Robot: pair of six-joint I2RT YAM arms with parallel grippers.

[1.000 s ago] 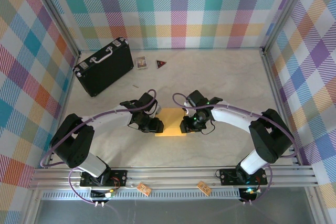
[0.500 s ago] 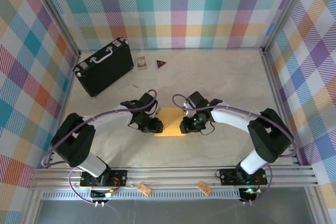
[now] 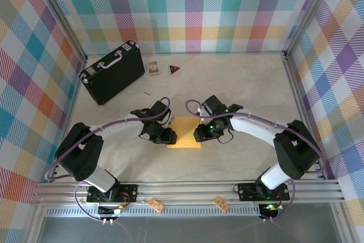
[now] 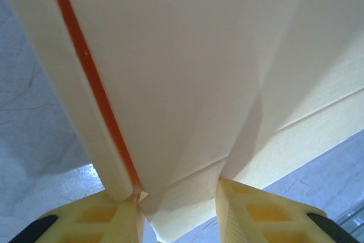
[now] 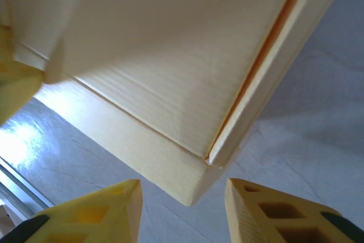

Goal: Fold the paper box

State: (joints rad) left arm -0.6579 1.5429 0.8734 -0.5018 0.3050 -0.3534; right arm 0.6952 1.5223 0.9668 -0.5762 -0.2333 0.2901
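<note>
L gripper (image 4: 179, 192) pinches a box (image 4: 187, 72) panel btwn narrow-set fingers (image 4: 244, 211). R gripper (image 5: 181, 189) jaws apart, box corner just off the gap, unclamped. Box sits mid table (image 3: 244, 83); L gripper at its 9 o'clock, R at 3 o'clock.

left arm (image 3: 114, 126) and right arm (image 3: 256, 124) bent inward, left fingers (image 4: 116, 217) clamped, right fingers (image 5: 96, 209) spread apart
</note>
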